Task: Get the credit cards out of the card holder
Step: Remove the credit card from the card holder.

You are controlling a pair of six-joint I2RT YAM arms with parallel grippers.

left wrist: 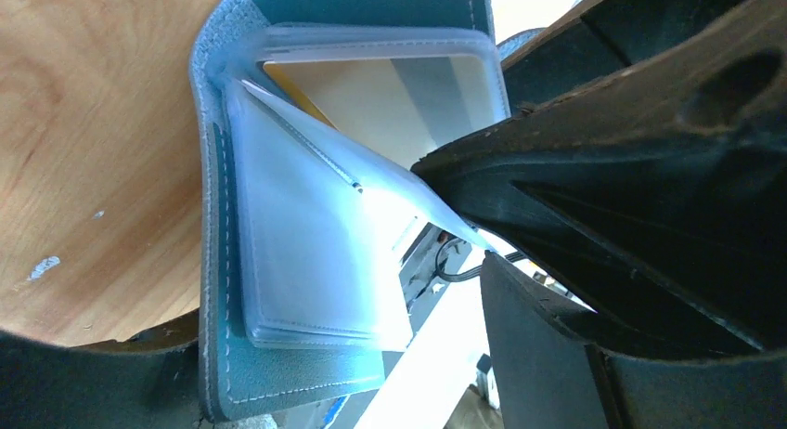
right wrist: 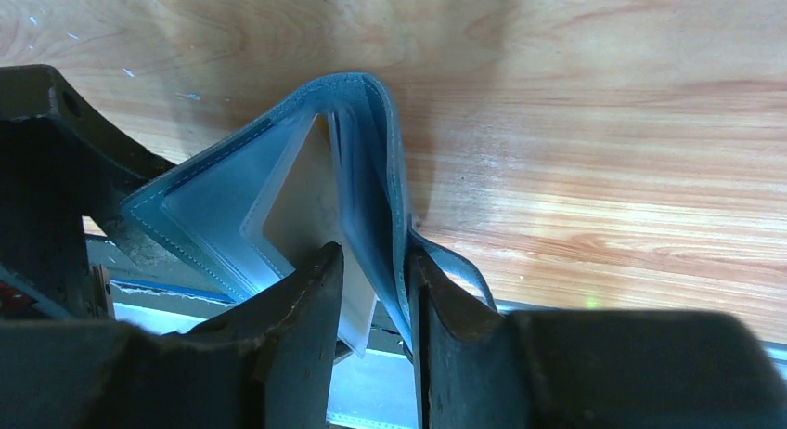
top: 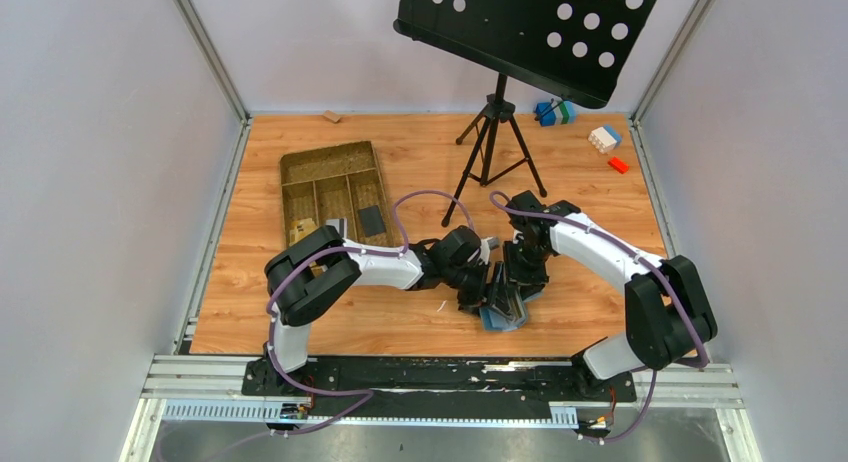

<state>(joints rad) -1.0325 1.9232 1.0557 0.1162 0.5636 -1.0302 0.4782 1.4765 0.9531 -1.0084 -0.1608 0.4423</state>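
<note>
I have the card holder (top: 503,314) standing open on the table (top: 600,317), on the near side of the tripod (top: 489,142), by the table's near edge, with bare wood to its right. Left gripper (top: 476,295) is spread around it. Right gripper (top: 520,285) straddles one cover leaf; whether it pinches, I can't tell.

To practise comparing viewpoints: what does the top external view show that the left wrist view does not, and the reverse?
Only the top external view: the brown tray, the music stand and the toy blocks. Only the left wrist view: the clear sleeves and a pale card in one. Both: the open blue card holder and the wooden table.
</note>
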